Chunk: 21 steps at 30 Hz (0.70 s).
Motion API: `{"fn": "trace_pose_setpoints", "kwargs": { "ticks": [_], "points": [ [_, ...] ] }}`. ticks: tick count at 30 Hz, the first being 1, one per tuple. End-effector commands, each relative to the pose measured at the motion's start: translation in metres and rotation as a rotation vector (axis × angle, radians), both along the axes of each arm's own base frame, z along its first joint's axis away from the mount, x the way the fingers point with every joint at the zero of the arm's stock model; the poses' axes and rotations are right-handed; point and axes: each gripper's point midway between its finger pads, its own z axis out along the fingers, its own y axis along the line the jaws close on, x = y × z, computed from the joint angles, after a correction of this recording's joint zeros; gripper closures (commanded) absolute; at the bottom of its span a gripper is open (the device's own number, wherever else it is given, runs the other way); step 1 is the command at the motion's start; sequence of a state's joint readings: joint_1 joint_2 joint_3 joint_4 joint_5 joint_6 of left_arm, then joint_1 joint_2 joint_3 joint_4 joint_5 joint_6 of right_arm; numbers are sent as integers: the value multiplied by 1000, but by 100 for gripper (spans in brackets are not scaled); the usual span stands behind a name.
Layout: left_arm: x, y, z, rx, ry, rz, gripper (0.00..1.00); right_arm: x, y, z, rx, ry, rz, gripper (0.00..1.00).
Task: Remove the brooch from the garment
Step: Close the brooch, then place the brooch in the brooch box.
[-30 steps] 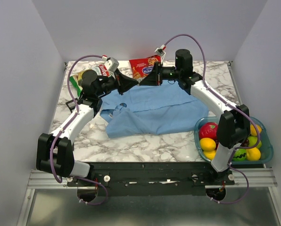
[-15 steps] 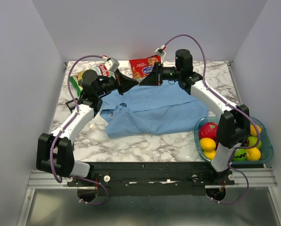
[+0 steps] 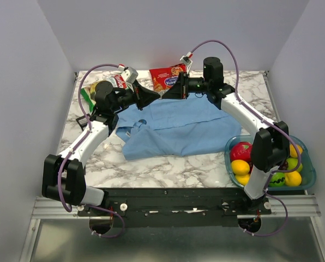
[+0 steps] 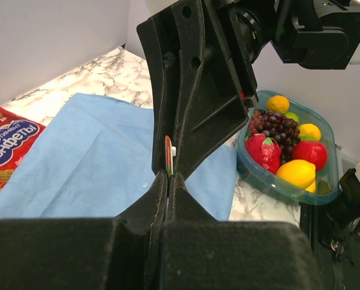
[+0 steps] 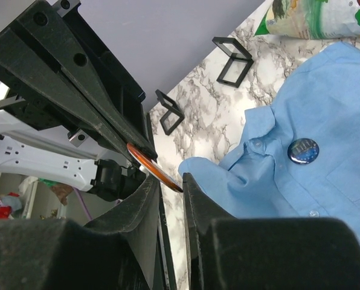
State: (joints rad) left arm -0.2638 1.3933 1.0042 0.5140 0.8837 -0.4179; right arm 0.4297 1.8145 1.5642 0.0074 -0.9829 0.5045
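A light blue shirt (image 3: 179, 128) lies spread on the marble table. The brooch (image 3: 142, 121), a small round dark blue pin, sits on the shirt near the collar; it also shows in the right wrist view (image 5: 303, 150). Both grippers meet tip to tip above the shirt's far edge. My left gripper (image 3: 156, 98) is shut on a thin orange-red disc (image 4: 168, 156) at its fingertips (image 4: 162, 187). My right gripper (image 3: 167, 94) stands slightly open, with the disc (image 5: 151, 166) lying slantwise in its gap. Neither gripper touches the brooch.
A clear tub (image 3: 310, 174) of fruit stands at the front right. A red snack packet (image 3: 167, 76) and a green and white one (image 3: 113, 82) lie at the back. Two small black frames (image 5: 231, 60) stand on the marble at the left.
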Motion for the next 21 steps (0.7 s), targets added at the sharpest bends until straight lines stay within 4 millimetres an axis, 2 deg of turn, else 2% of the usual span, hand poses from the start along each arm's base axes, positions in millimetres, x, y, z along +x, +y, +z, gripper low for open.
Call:
{"fn": "trace_pose_setpoints", "kwargs": {
  "ticks": [1,5,6,8,9,10,12,13,16,17,18,19,20,21],
  "points": [
    [-22,-6,21,-16,-39,-100,100,47,-28,-6,-42,-47,-207,71],
    [-17,-4,19,-14,-33,-68,100,37,-25,1,-17,-97,-136,65],
    [-15,-4,17,-5,-32,-58,100,33,-25,8,-4,-133,-111,61],
    [-12,-2,13,4,-30,-39,100,19,-24,16,12,-207,-25,55],
    [-9,0,10,12,-22,-20,100,12,-25,20,19,-236,9,49],
    [-6,2,7,24,-33,-6,100,-2,-27,31,37,-305,76,46],
    [-2,7,0,41,-19,20,100,-18,-30,36,37,-343,129,39],
    [1,9,-5,56,-28,32,100,-25,-33,45,39,-420,148,37],
    [4,18,-12,93,-21,39,100,-32,-41,38,6,-419,143,34],
    [6,22,-14,137,-77,34,100,-35,-44,41,-1,-434,130,34],
    [6,34,-30,193,-22,41,100,-36,-47,40,-15,-431,117,33],
    [5,40,-20,236,-67,40,100,-33,-49,33,-42,-448,91,33],
    [10,52,-25,369,-232,36,100,-35,-53,36,-54,-463,73,32],
    [-5,68,-50,467,-135,13,100,-36,-56,31,-77,-476,67,32]
  ]
}}
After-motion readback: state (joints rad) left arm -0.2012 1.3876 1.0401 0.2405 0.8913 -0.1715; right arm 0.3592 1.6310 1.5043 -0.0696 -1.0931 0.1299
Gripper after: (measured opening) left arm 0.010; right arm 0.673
